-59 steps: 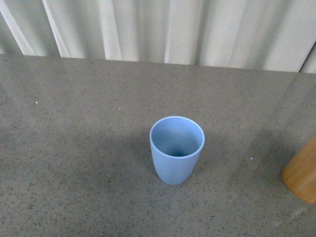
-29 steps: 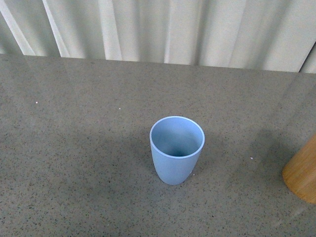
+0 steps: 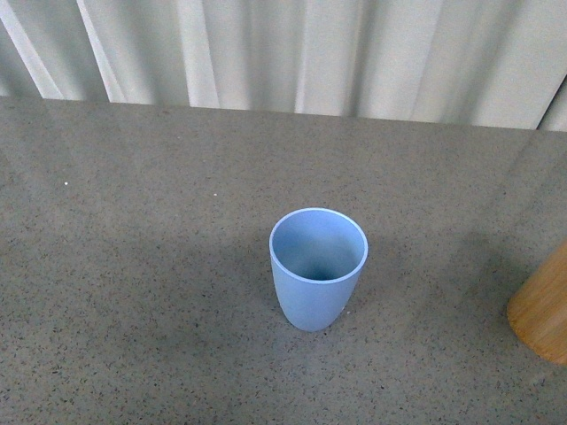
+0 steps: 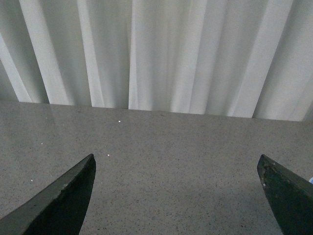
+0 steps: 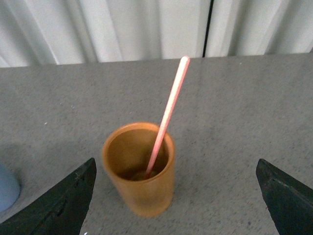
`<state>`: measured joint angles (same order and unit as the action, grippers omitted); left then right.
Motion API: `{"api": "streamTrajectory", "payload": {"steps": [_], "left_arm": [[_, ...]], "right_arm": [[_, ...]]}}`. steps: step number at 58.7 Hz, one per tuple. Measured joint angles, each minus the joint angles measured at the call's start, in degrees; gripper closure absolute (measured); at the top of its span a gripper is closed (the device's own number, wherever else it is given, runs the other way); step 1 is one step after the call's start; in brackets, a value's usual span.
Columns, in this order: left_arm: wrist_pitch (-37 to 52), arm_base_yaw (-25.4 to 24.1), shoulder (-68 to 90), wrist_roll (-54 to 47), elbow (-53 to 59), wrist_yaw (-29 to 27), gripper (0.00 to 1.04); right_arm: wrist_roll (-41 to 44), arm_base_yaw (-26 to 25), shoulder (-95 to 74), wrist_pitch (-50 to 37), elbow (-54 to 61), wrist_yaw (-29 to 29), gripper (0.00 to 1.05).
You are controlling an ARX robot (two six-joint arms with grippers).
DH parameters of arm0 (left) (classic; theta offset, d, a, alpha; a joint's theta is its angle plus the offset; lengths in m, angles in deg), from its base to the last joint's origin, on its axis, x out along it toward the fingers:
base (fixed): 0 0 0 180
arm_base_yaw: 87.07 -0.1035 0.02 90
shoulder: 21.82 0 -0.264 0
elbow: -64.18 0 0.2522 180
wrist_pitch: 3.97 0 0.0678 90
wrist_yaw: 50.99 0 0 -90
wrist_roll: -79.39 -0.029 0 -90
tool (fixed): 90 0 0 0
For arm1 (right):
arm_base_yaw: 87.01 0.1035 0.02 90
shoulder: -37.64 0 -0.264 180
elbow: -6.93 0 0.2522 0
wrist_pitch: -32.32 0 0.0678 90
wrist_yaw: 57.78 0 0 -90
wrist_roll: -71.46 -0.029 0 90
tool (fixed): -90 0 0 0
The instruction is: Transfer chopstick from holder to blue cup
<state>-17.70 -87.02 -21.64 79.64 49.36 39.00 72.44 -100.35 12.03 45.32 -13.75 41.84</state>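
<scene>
The chopstick (image 5: 168, 115) is not yet being gripped by anything: it is being kept in the holder (image 5: 142, 196), its lower end lying inside on the bottom and its shaft leaning on the far rim, with the top tilted toward the curtain (image 5: 122, 29). The right gripper (image 5: 175, 166) is being held facing the holder with its fingers spread wide and nothing between them, so that the holder is being framed between the two tips. The left gripper (image 4: 176, 164) is likewise being held with its fingers wide apart over bare table (image 3: 133, 221), and no part is being taken by it. The blue cup (image 3: 317, 270) is being shown upright and empty near the table's middle, well apart from the holder, which is being cut off at the front view's right edge. The step in hand is being judged as the approach for the grasp. It is probably being done best when the bare shaft above the rim is being aimed at and the fingers are being closed across the lean, not along it, so that the thin stick is not being rolled out. The holder's rim should be cleared, lest the cylinder be tipped.
</scene>
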Motion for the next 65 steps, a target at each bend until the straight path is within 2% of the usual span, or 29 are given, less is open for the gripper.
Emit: {"api": "streamTrajectory", "payload": {"steps": [8,11,18,27,38,59,65], "left_arm": [[0.0,0.0,0.0,0.0,0.0,0.0,0.07],[0.0,0.0,0.0,0.0,0.0,0.0,0.07],[0.0,0.0,0.0,0.0,0.0,0.0,0.07],[0.0,0.0,0.0,0.0,0.0,0.0,0.07],[0.0,0.0,0.0,0.0,0.0,0.0,0.07],[0.0,0.0,0.0,0.0,0.0,0.0,0.07],[0.0,0.0,0.0,0.0,0.0,0.0,0.07]], "right_arm": [[1.4,-3.7,-14.0,-15.5,-0.5,2.0,0.10],[1.8,-4.5,-22.3,-24.0,-0.7,2.4,0.10],[2.1,-5.4,-37.2,-39.6,-1.0,2.6,0.10],[1.7,-5.0,-53.0,-53.5,-3.0,3.0,0.10],[0.4,-0.9,-62.8,-59.4,-6.6,1.8,0.10],[-0.3,5.3,-69.2,-60.8,-12.7,-3.1,0.10],[-0.9,6.7,-69.4,-60.8,-13.2,-4.0,0.26]]}}
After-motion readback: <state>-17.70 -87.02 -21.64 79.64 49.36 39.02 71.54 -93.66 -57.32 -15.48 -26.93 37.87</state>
